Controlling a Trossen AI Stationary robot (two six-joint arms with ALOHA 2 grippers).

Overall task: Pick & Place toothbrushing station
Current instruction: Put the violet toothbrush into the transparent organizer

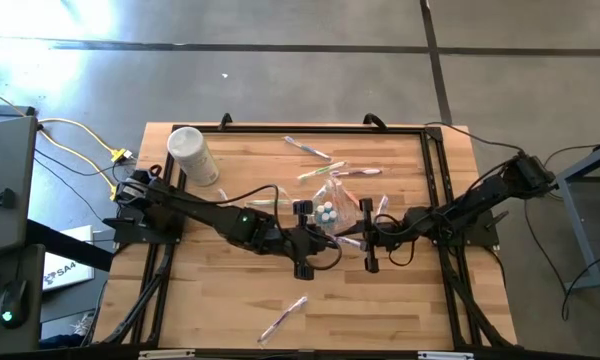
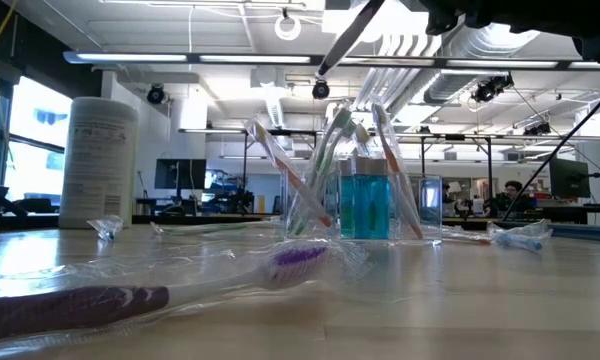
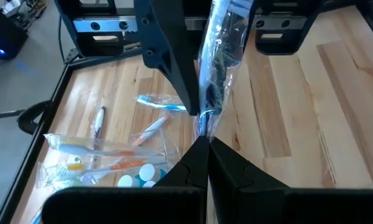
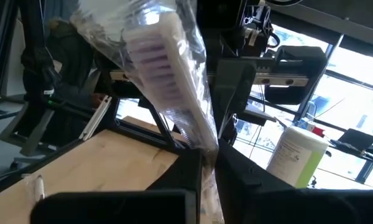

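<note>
Loading looks to be the step in hand: the toothbrushing station (image 1: 329, 212), a clear boxy holder near the middle of the table (image 1: 400, 310), already has several brushes leaning up out of it and small blue-and-white pieces inside, and the left arm is handing one more brush to the right.

The left gripper (image 3: 204, 134) sits just beside the station on its left-arm side. Its fingers (image 3: 236, 180) are pressed together on a pale wrapped toothbrush (image 3: 219, 56), which stands up and away from the tips in its crinkled clear sleeve. The right gripper (image 4: 208, 155) is just beside the station on the opposite side, fingers likewise clamped on the same purple-bristled wrapped toothbrush (image 4: 165, 68), held at the neck just below the head. From above I cannot tell how far the brush is lifted off the table.

More wrapped brushes lie loose. A few (image 1: 355, 172) are beyond the station, one (image 1: 282, 318) is well apart on the near side, and a purple one (image 2: 130, 298) shows close to the low camera. The white tub (image 1: 193, 155) stands well apart from the station, toward the left arm's base.

The next move, as I judge it, is to carry the brush over the station's open top, tip it handle-down and release it there. With both arms crowded so near the station, the left would do best to let go and draw back first. The light holder could shift or topple if nudged, and the slippery wrappers may let a brush twist in the grip.
</note>
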